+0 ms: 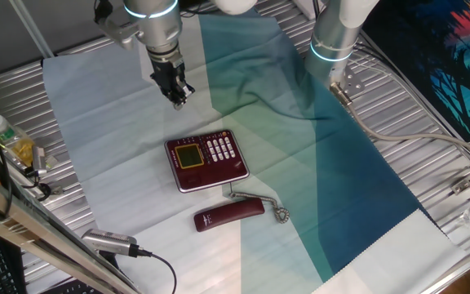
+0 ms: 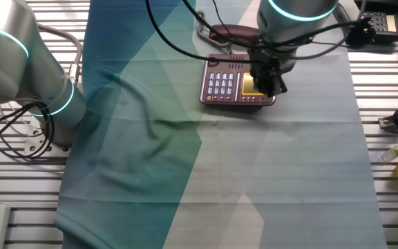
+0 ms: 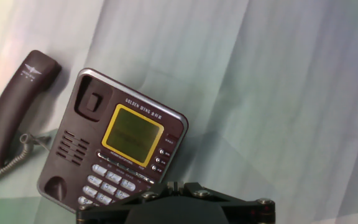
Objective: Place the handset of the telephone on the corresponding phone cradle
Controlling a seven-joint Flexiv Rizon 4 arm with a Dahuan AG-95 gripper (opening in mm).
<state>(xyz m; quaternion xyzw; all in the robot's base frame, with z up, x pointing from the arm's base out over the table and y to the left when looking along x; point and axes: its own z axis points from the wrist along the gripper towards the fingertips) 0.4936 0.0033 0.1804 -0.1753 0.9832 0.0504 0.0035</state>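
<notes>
Nearest the lens in the hand view is the black body of the two-finger gripper (image 3: 179,202), which fills the bottom edge of that picture; its closed fingertips show at the bottom middle there. In one fixed view the gripper (image 1: 178,96) hangs in the air above the pale part of the cloth, apart from the phone and with nothing between its fingers. The fingers are closed together.

Just beyond the gripper in the hand view sits the telephone (image 3: 110,146), a dark-red squarish desk base with a yellowish square display and a grid of white keys. It rests flat on the blue, green and white draped tablecloth (image 1: 341,188). The phone cradle (image 3: 76,140), the long recessed strip along one side of the base beside the display and keypad, lies bare, showing a hook switch at one end and a speaker grille midway.

The handset (image 1: 228,215), a slim dark-red oblong bar with a small white mark, lies on the cloth beside the base on the cradle side, near it but not touching. A silvery coiled cord (image 1: 277,208) runs from one end of the handset towards the base.

At the table edge in one fixed view lies a grey cylindrical device (image 1: 108,242) with a black cable.
</notes>
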